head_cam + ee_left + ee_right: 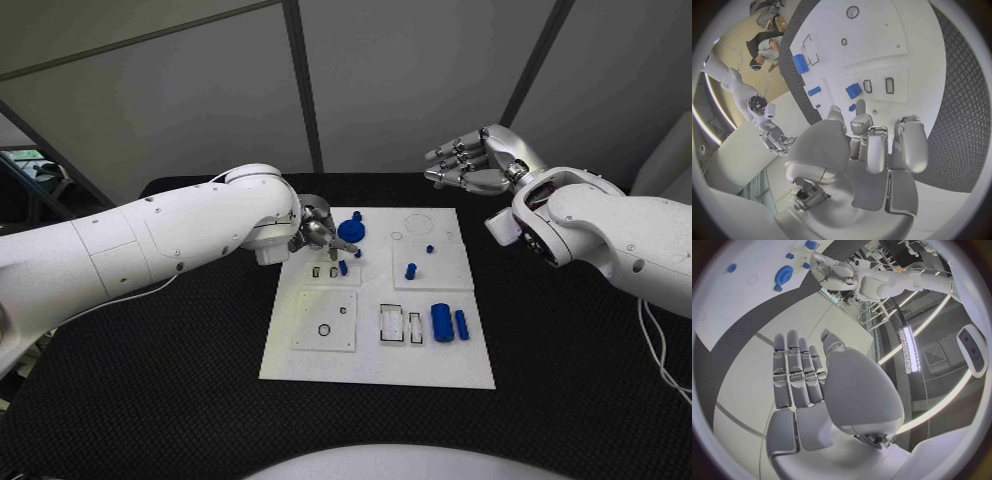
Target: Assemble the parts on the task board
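Observation:
The white task board (378, 340) lies mid-table with several blue parts on it: a gear (351, 231), a peg (342, 268), a short piece (411, 270) and two cylinders (441, 322) lying side by side. My left hand (317, 240) hovers over the board's far left corner, just beside the gear, fingers pointing down. In the left wrist view a small blue piece (852, 107) sits right at the fingertips (861, 120) of my left hand (870, 150); whether it is pinched is unclear. My right hand (469, 165) hangs raised beyond the board's far right corner, fingers straight, holding nothing.
Two empty slots (323, 269) lie next to the peg, and framed recesses (391, 322) sit beside the cylinders. A square plate with a small ring (326, 322) occupies the board's left half. Black table (144, 400) surrounds the board.

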